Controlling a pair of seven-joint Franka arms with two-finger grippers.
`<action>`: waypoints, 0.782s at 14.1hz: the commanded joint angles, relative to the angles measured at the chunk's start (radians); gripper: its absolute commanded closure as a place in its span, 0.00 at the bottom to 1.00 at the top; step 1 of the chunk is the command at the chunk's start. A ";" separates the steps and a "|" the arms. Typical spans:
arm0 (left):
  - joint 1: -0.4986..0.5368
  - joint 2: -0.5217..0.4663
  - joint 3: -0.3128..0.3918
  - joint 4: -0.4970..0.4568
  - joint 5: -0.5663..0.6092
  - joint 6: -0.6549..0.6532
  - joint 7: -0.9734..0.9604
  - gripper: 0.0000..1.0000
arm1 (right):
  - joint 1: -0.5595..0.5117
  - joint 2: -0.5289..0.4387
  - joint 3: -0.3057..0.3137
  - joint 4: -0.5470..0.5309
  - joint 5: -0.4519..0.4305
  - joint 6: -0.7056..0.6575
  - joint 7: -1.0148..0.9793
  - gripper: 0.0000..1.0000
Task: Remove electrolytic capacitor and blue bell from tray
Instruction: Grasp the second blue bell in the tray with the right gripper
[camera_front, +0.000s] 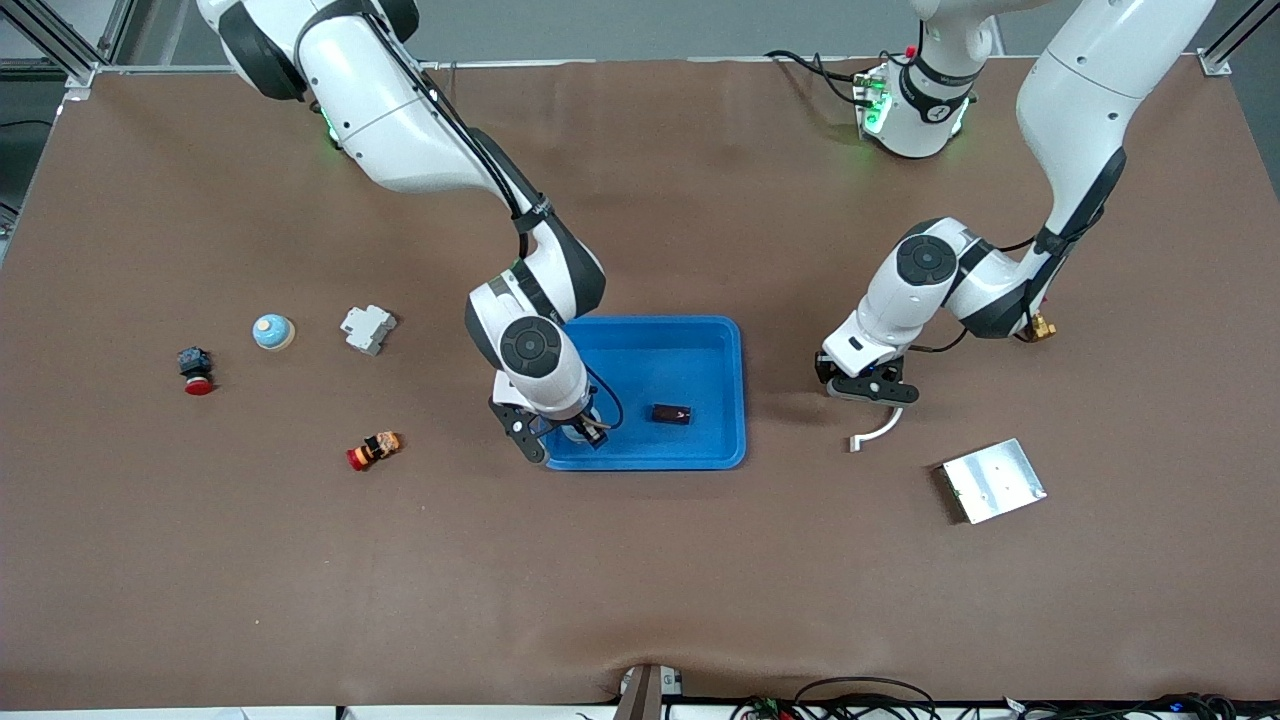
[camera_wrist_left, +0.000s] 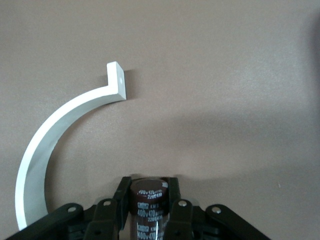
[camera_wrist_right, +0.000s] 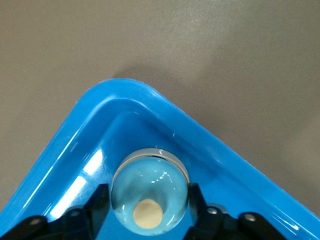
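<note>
two bells: one (camera_wrist_right: 150, 197) sits in the blue tray (camera_front: 715, 335) corner between the right gripper's (camera_front: 560, 432) fingers, which close around it; another (camera_front: 272, 331) rests toward the right arm's end. two capacitors: one (camera_wrist_left: 150, 207) pinched by the left gripper (camera_wrist_left: 150, 212) over a white curved bracket (camera_wrist_left: 55, 127), one (camera_front: 671, 414) in the tray. the front view hides both grips.

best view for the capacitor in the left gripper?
Left wrist view: the capacitor sits up close between the left gripper's fingers, its label readable. In the front view the gripper hides it. The right wrist view doesn't show it.
</note>
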 joint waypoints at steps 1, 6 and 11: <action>0.010 -0.010 -0.005 -0.020 0.025 0.013 -0.024 1.00 | 0.004 0.014 -0.010 0.040 -0.009 -0.007 0.016 0.64; 0.012 0.004 -0.002 -0.016 0.034 0.014 -0.022 1.00 | -0.002 -0.030 -0.012 0.064 -0.009 -0.121 -0.073 1.00; 0.012 0.016 0.002 -0.010 0.050 0.013 -0.022 1.00 | -0.101 -0.153 -0.012 0.052 0.000 -0.369 -0.513 1.00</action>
